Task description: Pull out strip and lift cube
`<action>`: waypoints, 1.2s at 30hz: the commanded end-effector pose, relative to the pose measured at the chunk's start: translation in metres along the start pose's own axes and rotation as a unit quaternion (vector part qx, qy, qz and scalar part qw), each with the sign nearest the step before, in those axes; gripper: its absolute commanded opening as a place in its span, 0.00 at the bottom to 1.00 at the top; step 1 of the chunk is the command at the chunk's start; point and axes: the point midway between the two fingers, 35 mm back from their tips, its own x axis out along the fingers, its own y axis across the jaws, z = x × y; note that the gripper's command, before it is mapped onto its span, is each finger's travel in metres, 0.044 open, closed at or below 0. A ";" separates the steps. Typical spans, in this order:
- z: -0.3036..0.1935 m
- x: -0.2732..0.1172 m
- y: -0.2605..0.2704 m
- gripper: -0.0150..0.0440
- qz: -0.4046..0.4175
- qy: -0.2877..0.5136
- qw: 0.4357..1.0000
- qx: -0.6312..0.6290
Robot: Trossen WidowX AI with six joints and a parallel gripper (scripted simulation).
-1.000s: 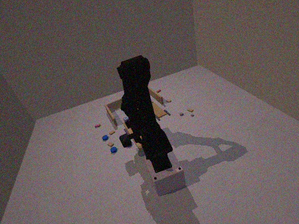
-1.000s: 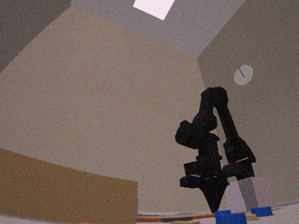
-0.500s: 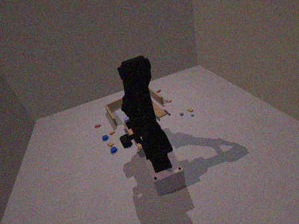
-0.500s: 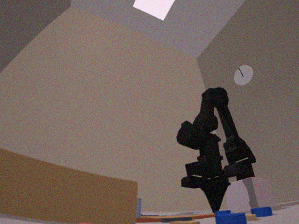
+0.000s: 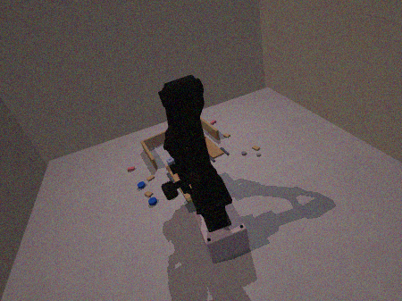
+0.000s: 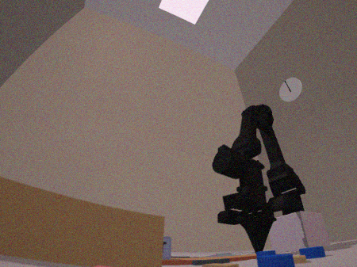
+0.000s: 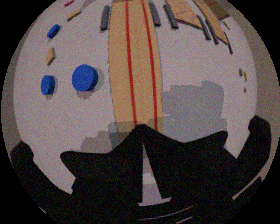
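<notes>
A tan strip with two red lines (image 7: pixel 141 65) runs away from the fingertips in the wrist view; its far end is out of that view. Part of it shows beside the arm in the top view (image 5: pixel 188 197). My gripper (image 7: pixel 141 127) (image 6: pixel 259 251) is shut and empty, pointing down, its tips low over the strip's near end. Whether they touch it I cannot tell. A pale blue cube with a dark mark (image 6: pixel 166 247) (image 5: pixel 170 160) stands farther back, partly hidden by a wooden wall in the exterior view. Other tan strips or boards (image 7: pixel 184 12) (image 5: pixel 214 148) lie to the right.
Wooden walls (image 5: pixel 148 154) (image 6: pixel 79 227) stand around the far area. Short dark bars (image 7: pixel 105 18) flank the strip. Blue discs (image 7: pixel 84 77) (image 5: pixel 153 201) (image 6: pixel 312 252) lie left of it. Small tan, pink and grey bits are scattered at both sides. The arm hides much of the middle in the top view.
</notes>
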 end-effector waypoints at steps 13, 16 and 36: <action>-0.022 0.006 0.000 0.25 0.001 0.026 1.000 -0.003; -0.023 0.006 0.000 0.25 0.001 0.026 1.000 -0.003; -0.028 0.006 0.000 0.25 0.001 0.026 1.000 -0.003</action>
